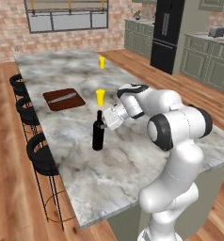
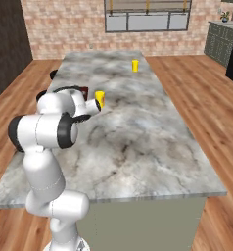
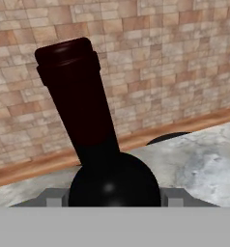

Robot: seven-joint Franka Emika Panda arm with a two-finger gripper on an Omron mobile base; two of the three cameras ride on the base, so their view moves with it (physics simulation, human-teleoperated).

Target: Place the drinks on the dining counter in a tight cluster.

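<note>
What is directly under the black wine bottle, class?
The wine bottle stands upright on the grey-veined marble dining counter, beside the gripper. Nothing else shows beneath it; the patch of marble under its base is covered.

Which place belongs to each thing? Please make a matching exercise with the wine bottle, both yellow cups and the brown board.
1 wine bottle
2 near yellow cup
3 far yellow cup
4 brown board

A toward the counter's far end
B gripped in the hand
C on the side of the stools
D just beyond the bottle

Pairs: 1-B, 2-D, 3-A, 4-C
</note>
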